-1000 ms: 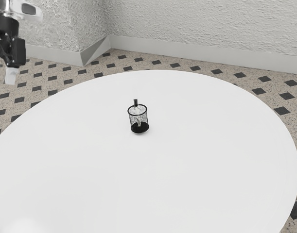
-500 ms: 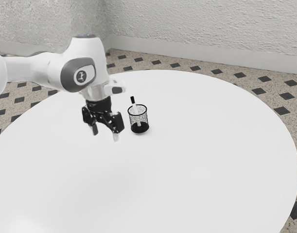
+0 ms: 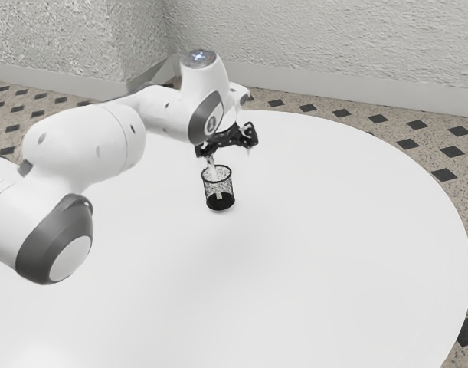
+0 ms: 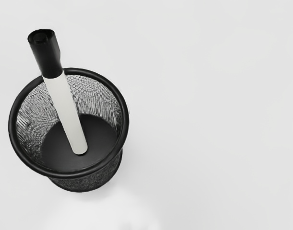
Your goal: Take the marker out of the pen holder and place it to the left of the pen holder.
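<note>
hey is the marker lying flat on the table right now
No, the marker leans inside the pen holder, its black end sticking up past the rim.

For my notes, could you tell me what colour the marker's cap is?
Black; the marker's cap shows best in the wrist view.

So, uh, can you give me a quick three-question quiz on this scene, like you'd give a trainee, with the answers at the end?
1. Multiple choice: what colour is the end of the marker that sticks up out of the pen holder?
a) red
b) black
c) blue
2. True or false: the tool is open.
3. Fill in the blank: the marker is not upright but leans against the pen holder's ____.

Key: 1 b; 2 true; 3 rim.
</note>
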Robot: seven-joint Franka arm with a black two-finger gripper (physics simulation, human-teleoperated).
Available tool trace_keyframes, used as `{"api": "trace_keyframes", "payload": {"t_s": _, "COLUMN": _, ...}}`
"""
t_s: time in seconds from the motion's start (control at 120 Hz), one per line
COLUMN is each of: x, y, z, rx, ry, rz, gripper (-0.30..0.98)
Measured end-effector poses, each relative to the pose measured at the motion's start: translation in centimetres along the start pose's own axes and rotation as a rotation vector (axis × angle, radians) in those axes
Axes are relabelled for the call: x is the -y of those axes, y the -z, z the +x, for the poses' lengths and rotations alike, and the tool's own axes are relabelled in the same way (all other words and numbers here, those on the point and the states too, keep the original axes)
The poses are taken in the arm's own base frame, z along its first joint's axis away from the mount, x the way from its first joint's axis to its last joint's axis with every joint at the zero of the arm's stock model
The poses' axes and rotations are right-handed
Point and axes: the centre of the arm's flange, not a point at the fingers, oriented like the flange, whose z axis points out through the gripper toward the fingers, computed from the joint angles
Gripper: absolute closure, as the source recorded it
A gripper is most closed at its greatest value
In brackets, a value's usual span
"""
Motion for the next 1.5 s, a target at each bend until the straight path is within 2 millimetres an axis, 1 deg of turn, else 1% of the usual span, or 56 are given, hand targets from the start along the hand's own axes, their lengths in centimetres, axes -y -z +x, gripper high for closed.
{"api": "trace_keyframes", "payload": {"t_s": 0.025, "x": -0.2, "y": -0.3, "z": 0.6, "rx": -0.011, "ry": 0.026, "rz": -0.008, "gripper": 0.00}}
{"api": "trace_keyframes", "payload": {"t_s": 0.058, "x": 0.2, "y": -0.9, "z": 1.4, "rx": -0.019, "ry": 0.061, "rz": -0.014, "gripper": 0.00}}
{"api": "trace_keyframes", "payload": {"t_s": 0.108, "x": 1.3, "y": -2.6, "z": 2.6, "rx": -0.024, "ry": 0.111, "rz": -0.004, "gripper": 0.00}}
{"api": "trace_keyframes", "payload": {"t_s": 0.167, "x": 2.2, "y": -4.4, "z": 4.2, "rx": -0.044, "ry": 0.148, "rz": 0.001, "gripper": 0.00}}
{"api": "trace_keyframes", "payload": {"t_s": 0.217, "x": 3.0, "y": -5.8, "z": 4.8, "rx": -0.046, "ry": 0.169, "rz": 0.010, "gripper": 0.00}}
{"api": "trace_keyframes", "payload": {"t_s": 0.267, "x": 3.6, "y": -7.1, "z": 4.9, "rx": -0.042, "ry": 0.184, "rz": 0.021, "gripper": 0.01}}
{"api": "trace_keyframes", "payload": {"t_s": 0.333, "x": 4.1, "y": -8.0, "z": 5.0, "rx": -0.037, "ry": 0.199, "rz": 0.031, "gripper": 0.04}}
{"api": "trace_keyframes", "payload": {"t_s": 0.425, "x": 5.5, "y": -8.6, "z": 5.8, "rx": -0.031, "ry": 0.224, "rz": 0.047, "gripper": 0.10}}
{"api": "trace_keyframes", "payload": {"t_s": 0.517, "x": 6.0, "y": -9.2, "z": 6.3, "rx": -0.032, "ry": 0.228, "rz": 0.055, "gripper": 0.19}}
{"api": "trace_keyframes", "payload": {"t_s": 0.575, "x": 6.0, "y": -9.5, "z": 6.3, "rx": -0.030, "ry": 0.228, "rz": 0.059, "gripper": 0.25}}
{"api": "trace_keyframes", "payload": {"t_s": 0.667, "x": 5.4, "y": -9.0, "z": 6.6, "rx": -0.036, "ry": 0.216, "rz": 0.056, "gripper": 0.33}}
{"api": "trace_keyframes", "payload": {"t_s": 0.875, "x": 5.5, "y": -9.1, "z": 6.6, "rx": -0.020, "ry": 0.209, "rz": 0.070, "gripper": 0.46}}
{"api": "trace_keyframes", "payload": {"t_s": 0.958, "x": 5.7, "y": -9.5, "z": 6.6, "rx": -0.018, "ry": 0.206, "rz": 0.076, "gripper": 0.50}}
{"api": "trace_keyframes", "payload": {"t_s": 1.075, "x": 5.6, "y": -9.4, "z": 7.1, "rx": -0.028, "ry": 0.202, "rz": 0.071, "gripper": 0.52}}
{"api": "trace_keyframes", "payload": {"t_s": 1.275, "x": 6.5, "y": -9.5, "z": 8.8, "rx": -0.048, "ry": 0.216, "rz": 0.052, "gripper": 0.56}}
{"api": "trace_keyframes", "payload": {"t_s": 1.342, "x": 6.6, "y": -9.6, "z": 8.8, "rx": -0.044, "ry": 0.220, "rz": 0.046, "gripper": 0.59}}
{"api": "trace_keyframes", "payload": {"t_s": 1.5, "x": 6.2, "y": -10.5, "z": 8.1, "rx": -0.021, "ry": 0.224, "rz": 0.037, "gripper": 0.64}}
